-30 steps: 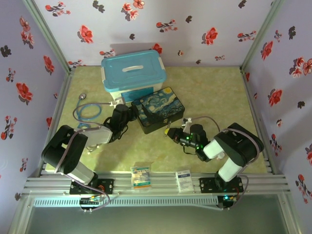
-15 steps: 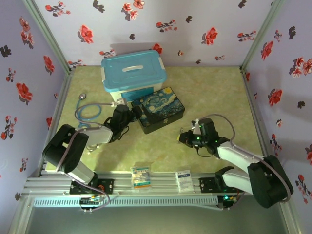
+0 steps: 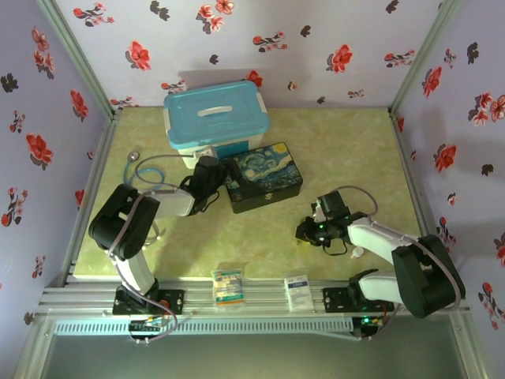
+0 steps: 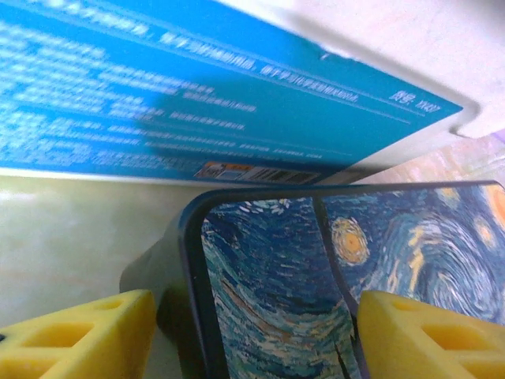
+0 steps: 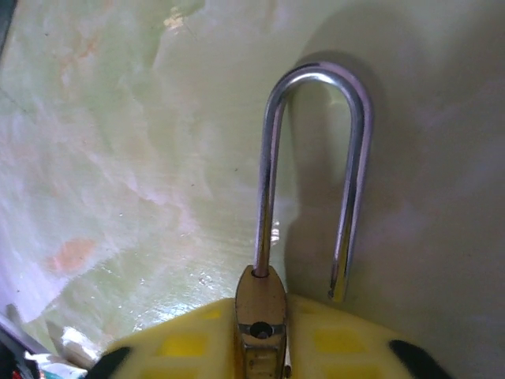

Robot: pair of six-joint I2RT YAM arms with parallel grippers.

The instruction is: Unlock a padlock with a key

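**Item 1 – R claw**
- State: clamped on small brass-gold padlock. Body is seen edge-on, pinched betw. the 2 yellow foam pads.
- Thin silver shackle sticks out ahead of the claw, over pale green marbled counter.
- 1 shackle leg enters the body. The other leg's tip stands free beside the body, just above 1 pad.
- Top view: R claw sits low at the counter, well apart from L claw.

**Item 2 – L claw**
- State: open, fingers wide apart.
- Corner of dark rectangular box w/ Starry Night print lid lies betw. them. Contact w/ box: cannot tell.
- Beyond the box, ahead of claw: white plastic bin w/ blue printed label. Top view shows its blue lid.
- Top view: L claw is at the box's end.

**Item 3 – misc.**
- 2 small flat packets on the near rail, behind both claws.
- Thin blue tube w/ round disc end, off to L claw's side.
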